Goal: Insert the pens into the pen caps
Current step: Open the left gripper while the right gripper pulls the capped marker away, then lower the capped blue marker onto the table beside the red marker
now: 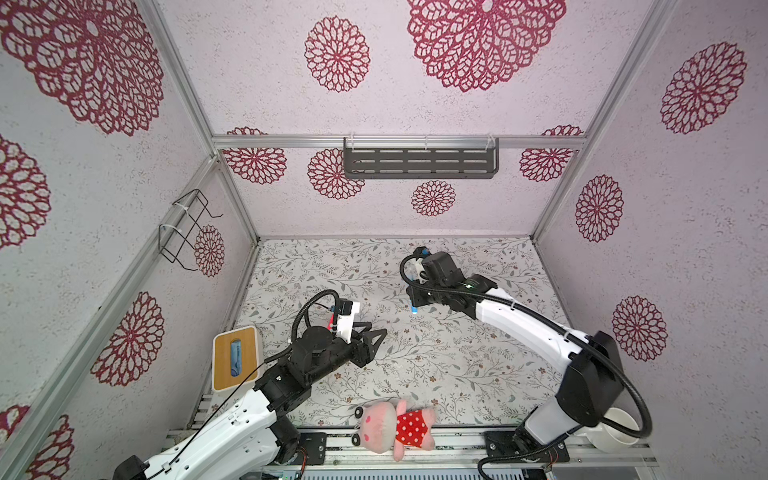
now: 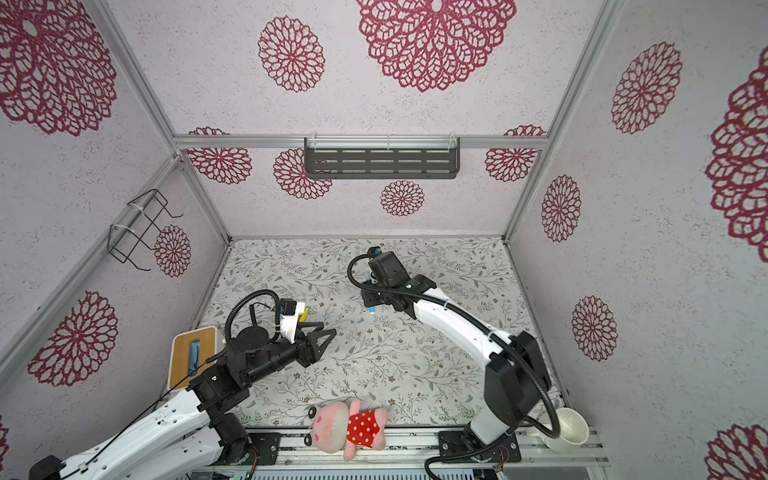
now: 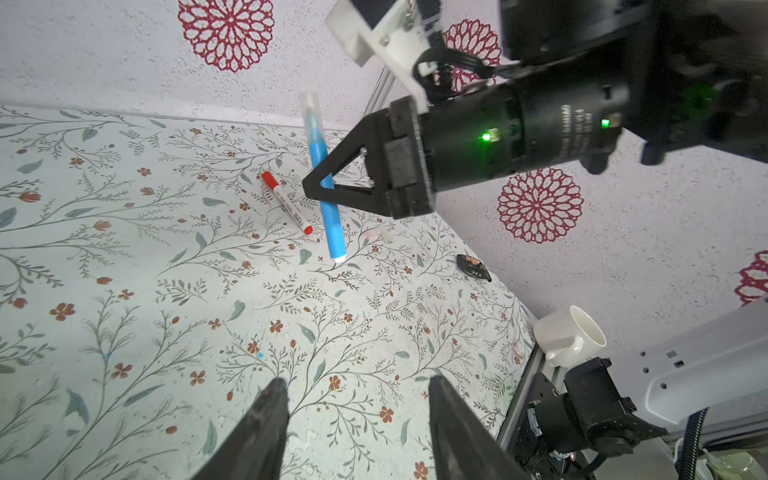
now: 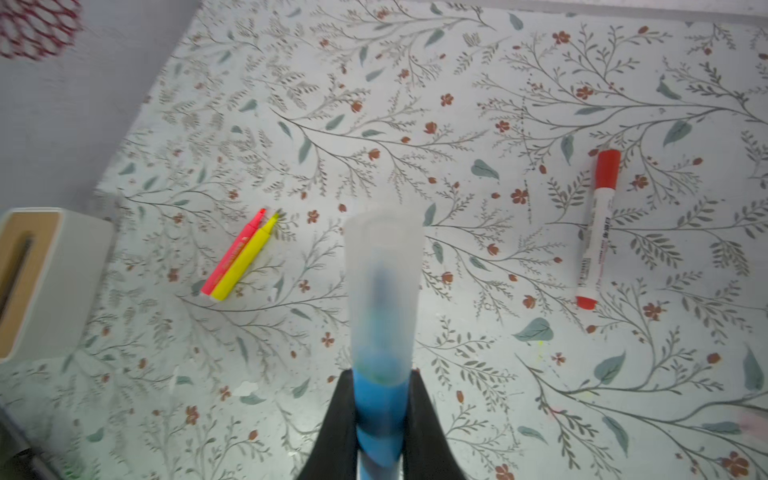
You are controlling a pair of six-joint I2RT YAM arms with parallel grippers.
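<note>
The floral table (image 4: 415,104) carries a pink pen (image 4: 232,251) touching a yellow pen (image 4: 245,261), a white pen (image 4: 596,232) well apart.

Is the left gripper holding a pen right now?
No: in the left wrist view the left gripper stands open, with only bare table between its fingers.

Pink plush toy (image 1: 390,428) bottom centre, wood-topped tissue box (image 1: 235,357) left, white cup (image 1: 615,432) lower right, dark shelf (image 1: 419,164) upper centre
</note>
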